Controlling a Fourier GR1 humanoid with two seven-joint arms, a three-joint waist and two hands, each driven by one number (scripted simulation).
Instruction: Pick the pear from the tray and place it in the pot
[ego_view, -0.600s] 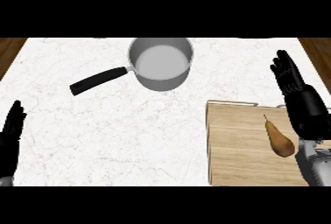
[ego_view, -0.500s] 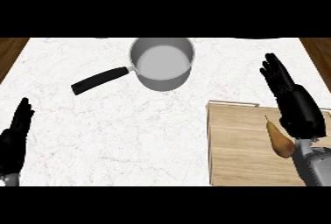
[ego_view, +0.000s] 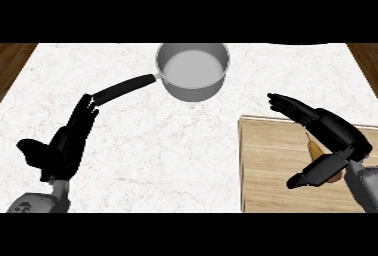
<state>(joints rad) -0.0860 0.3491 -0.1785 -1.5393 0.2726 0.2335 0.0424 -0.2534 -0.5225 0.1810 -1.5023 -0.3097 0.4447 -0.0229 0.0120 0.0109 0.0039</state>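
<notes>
The tan pear (ego_view: 316, 148) lies on the wooden tray (ego_view: 269, 170) at the right, and only a sliver of it shows under my right hand (ego_view: 334, 131). That hand hovers over the pear, open, with its fingers stretched toward the upper left and its thumb hanging below. The grey pot (ego_view: 192, 67) stands at the counter's far middle, its black handle (ego_view: 122, 89) pointing lower left. My left hand (ego_view: 63, 146) is open at the lower left, fingers straight, their tips just short of the handle's end.
The white marble counter (ego_view: 184, 145) stretches between the pot and the tray. Dark wood edges (ego_view: 15, 60) show at the far left and far right corners.
My right hand has swung left and down over the pear, covering most of it. My left hand has come up and rightward from the left edge toward the pot's handle.
</notes>
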